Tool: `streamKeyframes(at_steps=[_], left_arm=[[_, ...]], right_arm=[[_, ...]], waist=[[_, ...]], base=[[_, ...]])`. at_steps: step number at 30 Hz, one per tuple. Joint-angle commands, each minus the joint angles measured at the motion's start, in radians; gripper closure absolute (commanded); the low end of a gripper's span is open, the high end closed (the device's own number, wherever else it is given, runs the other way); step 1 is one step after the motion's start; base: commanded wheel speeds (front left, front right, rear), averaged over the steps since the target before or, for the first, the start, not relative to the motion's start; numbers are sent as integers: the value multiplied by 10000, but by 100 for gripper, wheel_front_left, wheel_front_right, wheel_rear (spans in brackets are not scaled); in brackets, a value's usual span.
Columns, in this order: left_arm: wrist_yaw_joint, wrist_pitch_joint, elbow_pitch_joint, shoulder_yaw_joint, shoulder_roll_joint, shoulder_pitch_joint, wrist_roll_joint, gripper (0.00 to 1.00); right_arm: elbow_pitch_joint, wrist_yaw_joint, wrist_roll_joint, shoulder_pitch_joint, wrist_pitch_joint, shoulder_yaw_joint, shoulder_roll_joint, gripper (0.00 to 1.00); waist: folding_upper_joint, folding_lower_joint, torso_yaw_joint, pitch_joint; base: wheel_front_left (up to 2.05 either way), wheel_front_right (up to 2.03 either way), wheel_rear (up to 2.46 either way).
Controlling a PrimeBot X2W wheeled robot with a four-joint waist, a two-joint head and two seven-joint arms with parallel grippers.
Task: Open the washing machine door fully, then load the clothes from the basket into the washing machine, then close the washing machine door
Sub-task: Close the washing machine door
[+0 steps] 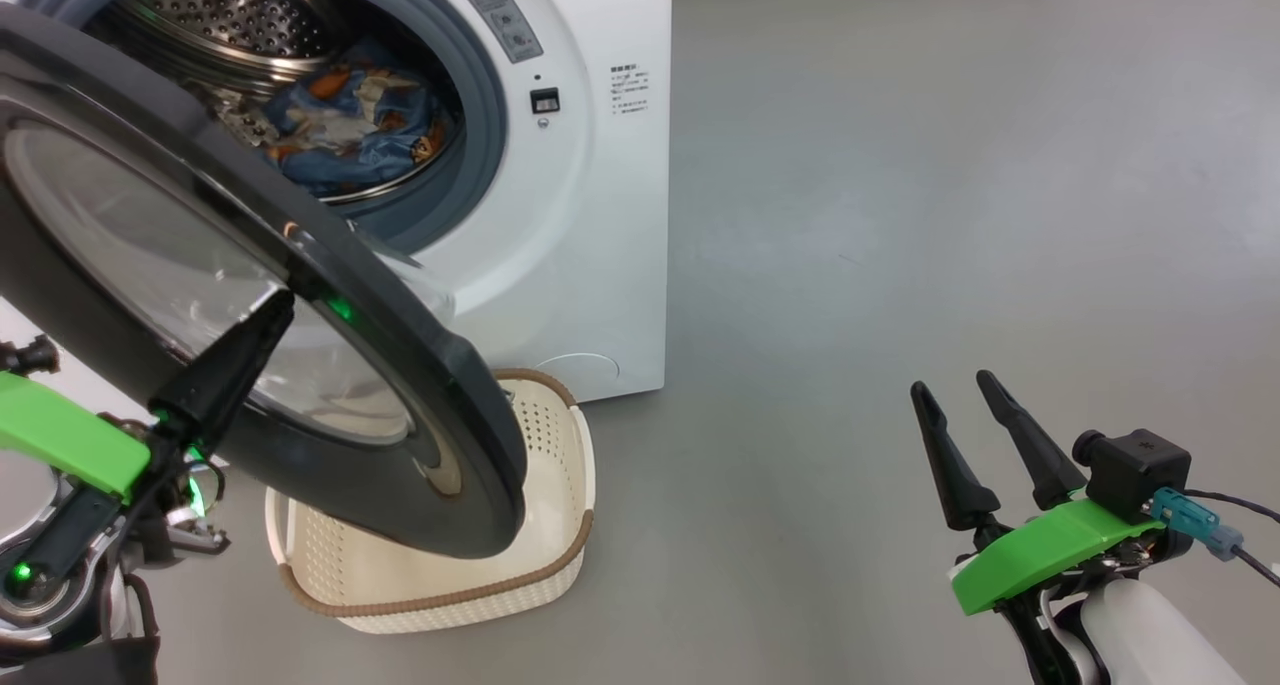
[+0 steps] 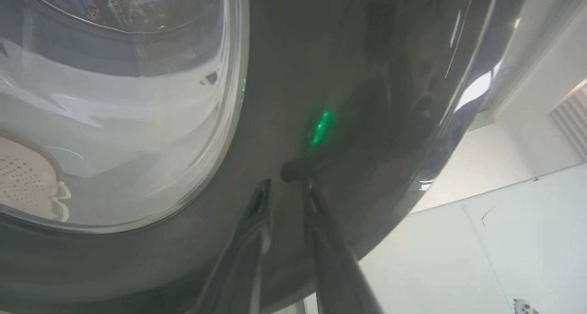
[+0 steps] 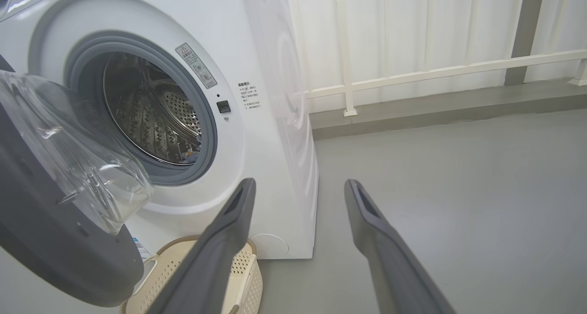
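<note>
Head view: the washing machine door (image 1: 470, 445) stands swung out from the washing machine (image 1: 590, 215), its lower edge hanging over the basket (image 1: 572, 465) on the grey floor (image 1: 900, 215). The clothes (image 1: 350, 125) lie bunched inside the steel drum (image 1: 240, 15). My left gripper (image 1: 275, 310) has its tips against the door's outer face at the edge of the glass; from here its fingers read as one dark wedge. My right gripper (image 1: 952, 385) hangs well apart to the right over the floor, fingers spread, holding nothing.

Left wrist view: my left gripper (image 2: 286, 183) touches the door's (image 2: 344, 52) glossy black ring just beside the porthole, with only a narrow gap between the fingers and nothing in it. The basket (image 2: 23, 181) shows through the glass.

Right wrist view: my right gripper (image 3: 300, 184) is spread wide and points toward the washing machine's (image 3: 257, 43) corner. The door (image 3: 46, 240) leans out at left, the basket (image 3: 243, 268) below it.
</note>
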Motion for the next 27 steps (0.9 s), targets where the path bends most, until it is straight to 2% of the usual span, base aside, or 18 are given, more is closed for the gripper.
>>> streamKeyframes(at_steps=[1,6,10,14,21,24,27], left_arm=[[-92,-16,-381,273,421,-68,118,0],[-302,-366,-740,361,611,247,566,0],[-473,-734,-1091,457,517,557,778,0],[-849,-1388,-1387,359,673,960,1665,0],[-1231,-3662,-1655,200,868,1509,3941,0],[-1320,-4612,-1713,-13,813,1703,4531,0],[-1365,-5558,-1794,-370,1001,2023,5342,0]], right_arm=[[-233,44,-6,-142,-122,96,-105,0],[-261,44,-30,-88,-122,35,-75,0],[-279,44,-41,-61,-122,-4,-64,0],[-304,44,-43,-65,-122,-32,-60,0],[-363,44,-46,-83,-122,-85,-91,0],[-368,44,-53,-76,-122,-83,-98,0],[-360,44,-44,-76,-122,-73,-111,0]], waist=[[-1,1,56,-7],[-1,1,231,-9],[-1,1,326,-33],[-1,1,401,-32],[-1,1,494,-59],[-1,1,515,-83],[-1,1,521,-105]], base=[[0,0,0],[0,0,0],[0,0,0],[0,0,0],[0,0,0],[0,0,0],[0,0,0]])
